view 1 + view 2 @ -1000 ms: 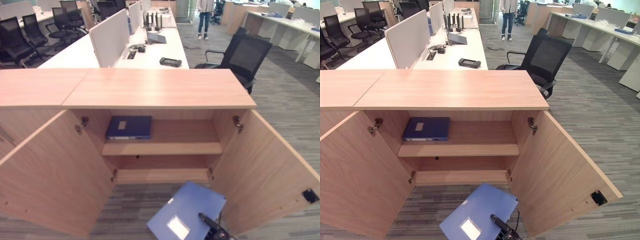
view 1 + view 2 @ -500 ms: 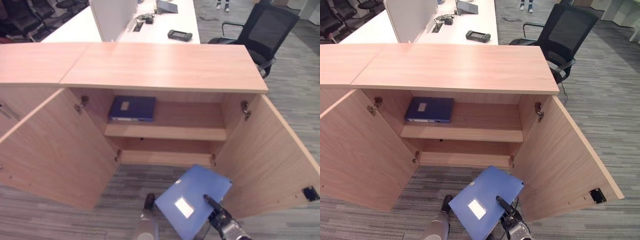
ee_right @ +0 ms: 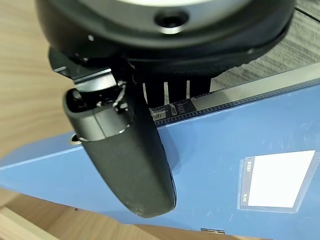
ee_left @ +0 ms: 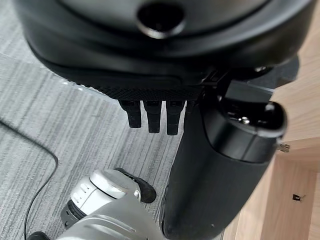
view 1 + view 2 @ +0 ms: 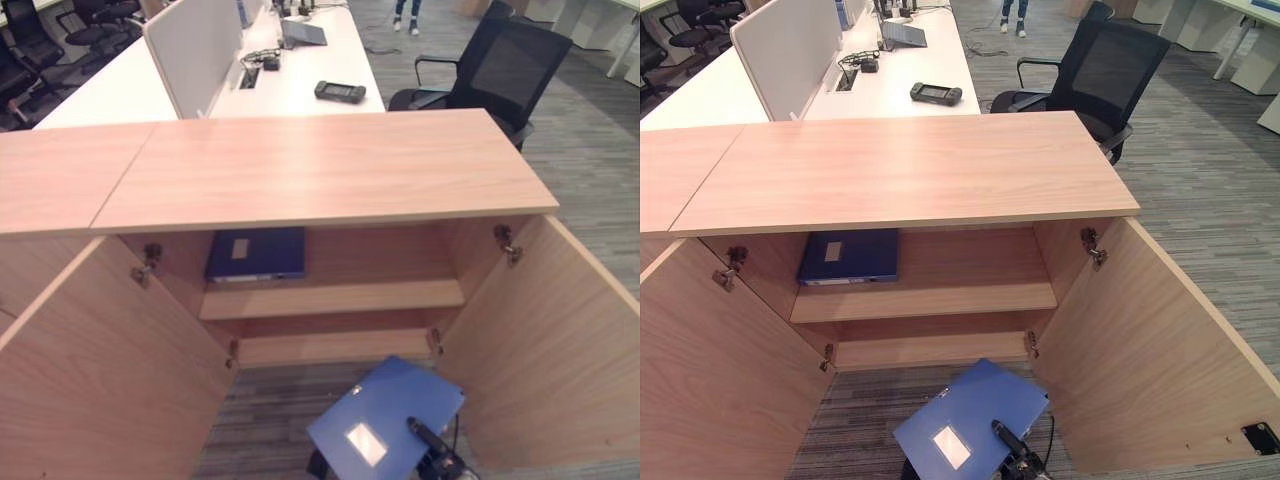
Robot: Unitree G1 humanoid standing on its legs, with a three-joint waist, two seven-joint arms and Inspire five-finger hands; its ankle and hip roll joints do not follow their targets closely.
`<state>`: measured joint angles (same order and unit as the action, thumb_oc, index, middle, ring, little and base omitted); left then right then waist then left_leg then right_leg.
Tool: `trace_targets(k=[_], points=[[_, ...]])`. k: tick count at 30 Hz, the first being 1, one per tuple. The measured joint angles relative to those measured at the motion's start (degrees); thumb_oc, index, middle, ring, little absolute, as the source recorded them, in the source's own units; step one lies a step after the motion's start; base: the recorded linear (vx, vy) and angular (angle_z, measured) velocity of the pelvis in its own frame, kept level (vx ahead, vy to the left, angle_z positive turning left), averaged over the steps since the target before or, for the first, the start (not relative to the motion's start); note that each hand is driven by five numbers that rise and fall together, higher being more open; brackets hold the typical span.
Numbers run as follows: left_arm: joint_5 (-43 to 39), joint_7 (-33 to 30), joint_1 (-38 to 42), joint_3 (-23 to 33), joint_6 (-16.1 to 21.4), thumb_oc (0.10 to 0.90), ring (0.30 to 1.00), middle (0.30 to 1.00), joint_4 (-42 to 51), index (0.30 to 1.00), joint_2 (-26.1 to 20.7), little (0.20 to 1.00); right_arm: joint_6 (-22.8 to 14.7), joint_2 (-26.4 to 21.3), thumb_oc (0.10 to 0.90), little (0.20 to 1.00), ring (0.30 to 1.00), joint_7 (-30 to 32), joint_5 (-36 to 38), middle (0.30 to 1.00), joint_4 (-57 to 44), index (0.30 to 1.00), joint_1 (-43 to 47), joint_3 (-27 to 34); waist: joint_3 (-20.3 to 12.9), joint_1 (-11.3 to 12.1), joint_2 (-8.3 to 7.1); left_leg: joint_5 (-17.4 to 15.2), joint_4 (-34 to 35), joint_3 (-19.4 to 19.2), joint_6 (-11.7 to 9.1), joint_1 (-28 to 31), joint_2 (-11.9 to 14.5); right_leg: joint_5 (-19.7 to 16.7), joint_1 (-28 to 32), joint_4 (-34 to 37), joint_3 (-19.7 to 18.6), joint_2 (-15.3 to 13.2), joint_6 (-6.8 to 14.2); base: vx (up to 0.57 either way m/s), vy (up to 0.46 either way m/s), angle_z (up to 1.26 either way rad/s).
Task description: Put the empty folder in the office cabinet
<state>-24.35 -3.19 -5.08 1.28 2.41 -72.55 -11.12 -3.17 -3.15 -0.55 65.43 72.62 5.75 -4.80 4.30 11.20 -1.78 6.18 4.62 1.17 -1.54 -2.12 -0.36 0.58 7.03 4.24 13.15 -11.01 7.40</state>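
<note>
A light-blue folder [image 5: 380, 425] with a white label hangs tilted above the carpet, in front of the open cabinet's [image 5: 320, 170] lower shelf. My right hand [image 5: 428, 442] is shut on its near edge. In the right wrist view the thumb [image 3: 131, 155] presses on the folder's [image 3: 240, 125] cover and the fingers go under its spine. A darker blue folder [image 5: 256, 254] lies flat at the left of the upper shelf [image 5: 350, 297]. My left hand [image 4: 150, 65] hangs over the carpet with relaxed fingers [image 4: 152, 116], holding nothing.
Both cabinet doors stand wide open: the left door [image 5: 100, 380] and the right door [image 5: 565, 360] flank the folder. Behind the cabinet are a white desk [image 5: 290, 85] with devices and a black office chair [image 5: 505, 65]. A person's legs [image 5: 410, 8] show far back.
The camera has tilted, so the whole picture shifted. The light-blue folder stays in my right hand before the lower shelf. My left arm has moved at about the same height.
</note>
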Motion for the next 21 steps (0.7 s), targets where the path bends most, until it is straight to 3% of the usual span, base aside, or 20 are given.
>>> trace_targets(k=[5, 8, 10, 13, 14, 16, 17, 19, 21], points=[[0.0, -0.3, -0.5, -0.9, -0.1, 0.8, 0.9, 0.9, -1.0, 0.9, 0.0, 0.9, 0.0, 0.7, 0.4, 0.3, 0.3, 0.2, 0.0, 0.3, 0.2, 0.3, 0.3, 0.1, -0.8, 0.1, -2.14, -0.2, 0.0, -0.9, 0.6, -2.7, -0.8, -0.5, -3.1, 0.0, -0.1, -1.1, 0.6, 0.04, 0.172, -0.07], [0.4, -0.3, -0.5, -1.0, 0.0, 0.8, 0.9, 0.9, -1.2, 0.9, -0.2, 0.9, -0.2, 0.9, 0.4, 0.3, 0.3, 0.4, 0.0, 0.3, 0.2, 0.3, 0.3, -0.1, -0.9, 0.4, -2.69, -0.8, 0.0, -1.0, 1.0, -3.5, -2.2, -0.4, -3.9, -0.2, 0.1, -2.4, 0.9, 0.12, 0.316, 0.0], [1.2, -0.2, -0.5, -0.8, -0.1, 0.8, 0.9, 0.9, -1.5, 0.9, -0.2, 0.9, -0.2, 0.6, 0.4, 0.3, 0.3, 0.5, 0.0, 0.3, 0.0, 0.3, 0.2, -0.2, -0.9, 0.4, -2.64, -1.7, 0.0, -1.0, 2.4, -3.2, -3.4, 0.1, -4.1, -2.0, 0.2, -3.7, 1.8, 0.09, 0.248, 0.05], [4.4, -0.2, -1.3, -1.6, -0.5, 0.8, 0.9, 0.9, -2.8, 0.9, 0.8, 0.9, -0.6, -0.2, 0.4, 0.3, 0.3, 0.6, 0.0, 0.3, -1.5, 0.3, -0.9, -1.9, -0.9, 0.0, -0.57, -3.0, 0.2, -0.8, 5.2, -0.5, -5.0, 1.8, -7.1, -14.8, 1.4, -7.2, 2.2, 0.08, 0.328, 0.05], [4.7, 0.0, -1.0, -2.4, -0.8, 0.8, 0.9, 0.9, -3.4, 0.9, 1.1, 0.9, -0.6, -0.5, 0.4, 0.3, 0.3, 0.6, 0.1, 0.3, -2.6, 0.3, -1.4, -2.6, -0.6, -0.4, 0.14, -2.8, 0.0, -0.6, 6.0, 0.4, -5.1, 2.8, -8.8, -20.5, 2.1, -8.4, 1.0, 0.14, 0.183, 0.22], [5.7, 0.1, -1.0, -3.4, -0.9, 0.8, 0.9, 0.9, -3.6, 0.9, 0.0, 0.9, -0.6, 0.6, 0.4, 0.3, 0.3, 0.5, 0.1, 0.3, -3.2, 0.3, -2.4, -4.2, -0.2, -0.2, -0.71, -3.9, -0.1, 0.9, 7.4, 2.5, -7.6, 3.3, -12.0, -31.6, 2.1, -12.7, 0.8, 0.13, 0.106, 0.36], [6.7, 0.1, -1.2, -4.0, -1.0, 0.8, 0.9, 0.9, -3.5, 0.9, -0.8, 0.9, -0.5, 0.8, 0.4, 0.3, 0.3, 0.5, 0.2, 0.3, -4.3, 0.3, -3.0, -5.6, 0.2, 0.1, -1.96, -3.0, -0.2, 0.9, 8.5, 4.2, -9.0, 2.6, -13.7, -37.5, 1.8, -15.4, 1.4, 0.03, 0.016, 0.35], [6.7, 0.1, -1.8, -4.2, -1.1, 0.8, 0.9, 0.9, -3.3, 0.9, -1.5, 0.9, -0.2, 1.9, 0.4, 0.3, 0.3, 0.2, 0.1, 0.3, -5.6, 0.3, -3.6, -6.9, 0.2, 0.2, -2.7, -3.5, -0.6, 1.4, 9.3, 4.8, -9.7, 2.1, -14.4, -39.9, 1.7, -16.8, 1.5, 0.03, -0.038, 0.19], [6.7, 0.1, -2.6, -4.4, -1.1, 0.8, 0.9, 0.9, -2.9, 0.9, -1.4, 0.9, -0.3, 3.2, 0.4, 0.3, 0.3, -0.3, 0.4, 0.3, -9.2, 0.3, -3.1, -7.7, 0.7, 0.1, -2.27, -3.7, -0.8, 1.4, 9.5, 4.7, -9.3, 2.8, -16.5, -36.1, 2.9, -15.8, 2.2, -0.02, -0.113, -0.02]])
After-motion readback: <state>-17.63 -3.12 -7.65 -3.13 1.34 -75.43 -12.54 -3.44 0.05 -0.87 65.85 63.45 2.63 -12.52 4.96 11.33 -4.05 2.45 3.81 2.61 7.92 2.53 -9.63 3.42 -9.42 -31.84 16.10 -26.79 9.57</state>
